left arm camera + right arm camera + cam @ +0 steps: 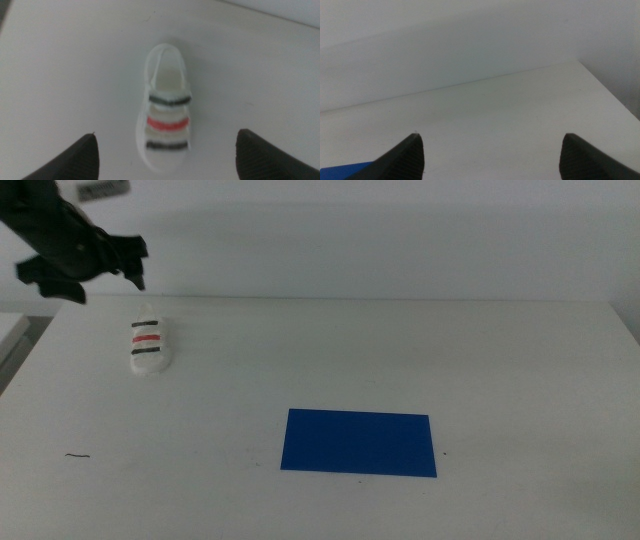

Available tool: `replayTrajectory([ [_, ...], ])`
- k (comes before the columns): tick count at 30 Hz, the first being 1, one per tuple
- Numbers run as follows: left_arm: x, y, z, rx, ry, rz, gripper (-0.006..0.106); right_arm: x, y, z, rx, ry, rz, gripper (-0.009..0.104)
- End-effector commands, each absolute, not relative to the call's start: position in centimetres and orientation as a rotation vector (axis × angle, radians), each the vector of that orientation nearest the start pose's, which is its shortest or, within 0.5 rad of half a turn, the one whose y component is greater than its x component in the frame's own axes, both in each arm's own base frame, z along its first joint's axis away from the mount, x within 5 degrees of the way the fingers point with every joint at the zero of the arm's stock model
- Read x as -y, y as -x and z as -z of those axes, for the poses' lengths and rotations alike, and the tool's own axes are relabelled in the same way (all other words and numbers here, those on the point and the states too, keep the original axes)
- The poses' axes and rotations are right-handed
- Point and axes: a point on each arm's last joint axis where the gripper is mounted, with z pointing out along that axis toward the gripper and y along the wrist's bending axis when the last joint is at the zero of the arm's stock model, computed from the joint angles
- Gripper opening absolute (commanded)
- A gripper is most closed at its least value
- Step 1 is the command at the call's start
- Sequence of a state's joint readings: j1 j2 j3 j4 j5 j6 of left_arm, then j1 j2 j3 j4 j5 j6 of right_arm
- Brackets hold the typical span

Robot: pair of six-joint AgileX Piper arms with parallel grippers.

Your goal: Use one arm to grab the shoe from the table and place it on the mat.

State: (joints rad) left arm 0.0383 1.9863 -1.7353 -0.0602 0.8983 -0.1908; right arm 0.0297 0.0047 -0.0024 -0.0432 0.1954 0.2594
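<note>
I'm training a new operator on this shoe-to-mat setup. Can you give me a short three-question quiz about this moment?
1. True or false: the shoe already lies on the mat.
2. Which gripper is over the shoe? A) left gripper B) right gripper
3. Fill in: the strap between the two black straps is ____.

Key
1. False; it lies on the bare table, apart from the mat.
2. A; its jaws stand open well above the shoe, nothing held.
3. Red.

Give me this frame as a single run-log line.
stage: approach | left gripper: open, above sandal | right gripper: open, waiting off middle view | sandal: on table, untouched | blue mat: bare
</note>
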Motion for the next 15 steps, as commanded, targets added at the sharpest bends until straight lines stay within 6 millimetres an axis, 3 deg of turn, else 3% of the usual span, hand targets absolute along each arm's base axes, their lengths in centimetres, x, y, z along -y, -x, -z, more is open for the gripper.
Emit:
replayTrajectory([
  [1,-1.4,-46.2,-24.9,-2.643,0.366,0.13,0.094,-0.1,-5.6,-19.6,-1.665,-0.154,-0.173,0.079],
  [7,-1.4,-49.4,-19.1,-2.698,0.356,0.126,0.094,-0.1,-5.6,-19.6,-1.665,-0.154,-0.173,0.079],
  [10,-1.1,-50.1,-17.2,-2.687,0.33,0.162,0.094,-0.1,-5.6,-19.6,-1.665,-0.154,-0.173,0.079],
  [15,-0.4,-50.7,-15.8,-2.67,0.32,0.174,0.094,-0.1,-5.6,-19.6,-1.664,-0.175,-0.193,0.079],
])
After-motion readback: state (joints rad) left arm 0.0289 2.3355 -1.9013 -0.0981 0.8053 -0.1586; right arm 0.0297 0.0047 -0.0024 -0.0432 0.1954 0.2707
